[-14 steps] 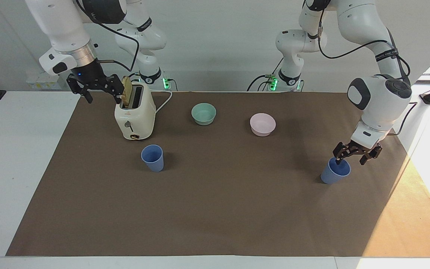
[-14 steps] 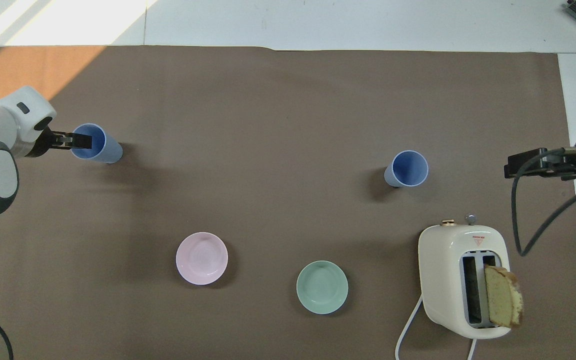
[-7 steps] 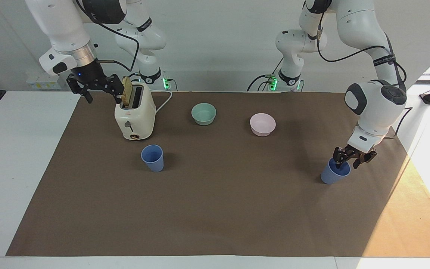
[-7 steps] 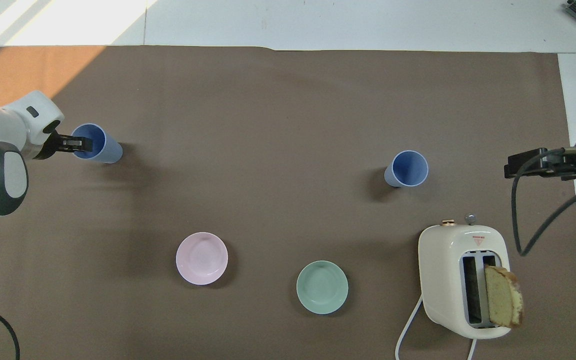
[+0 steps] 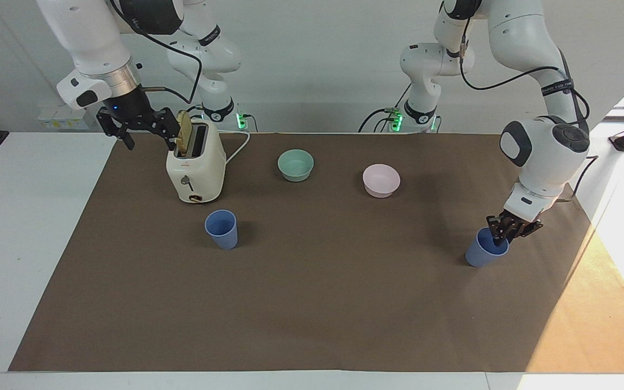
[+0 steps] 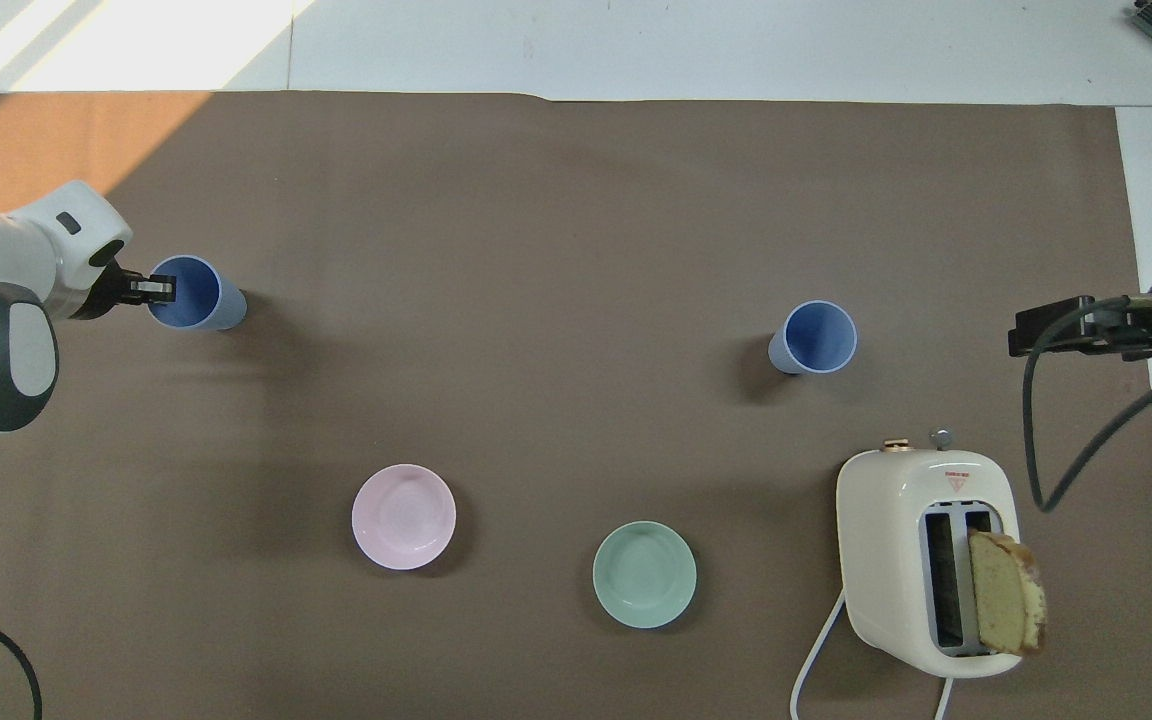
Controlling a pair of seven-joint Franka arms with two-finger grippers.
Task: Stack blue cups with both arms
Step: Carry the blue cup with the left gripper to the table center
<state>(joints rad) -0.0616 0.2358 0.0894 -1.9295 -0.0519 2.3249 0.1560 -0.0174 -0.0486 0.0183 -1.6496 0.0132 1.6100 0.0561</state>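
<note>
Hidden parts: in the overhead view the right arm is showing only as a dark wrist and cable at the right edge of the frame, and the left arm is being cut off by the left edge. In the facing view both arms are running out of the top of the frame.
Left gripper (image 5: pixel 501 238): sitting at the lower right of the facing view, its fingers (image 6: pixel 158 288) pinched together on the rim of one blue cup, one finger dipping inside the mouth.
Held blue cup (image 5: pixel 483 254): standing on the desk at the left arm's end, leaning slightly.
Right gripper (image 5: pixel 147 142): hanging at the upper left of the facing view, waiting just beside the toaster, its fingers spread wide and holding nothing.
Other blue cup (image 5: pixel 222 229): standing upright, alone, left of centre in the facing view, below the toaster.
Blue cups counted: two, well apart, not stacked.
Bowls counted: two, a green bowl (image 5: pixel 295 164) and a pink bowl (image 5: pixel 381 180), side by side in the upper middle of the facing view.
Toaster (image 5: pixel 195 169): one, cream, with one slice of bread (image 6: pixel 1005 606) sticking up from a slot.
Desk (image 5: pixel 312 309): covered by one brown mat.
</note>
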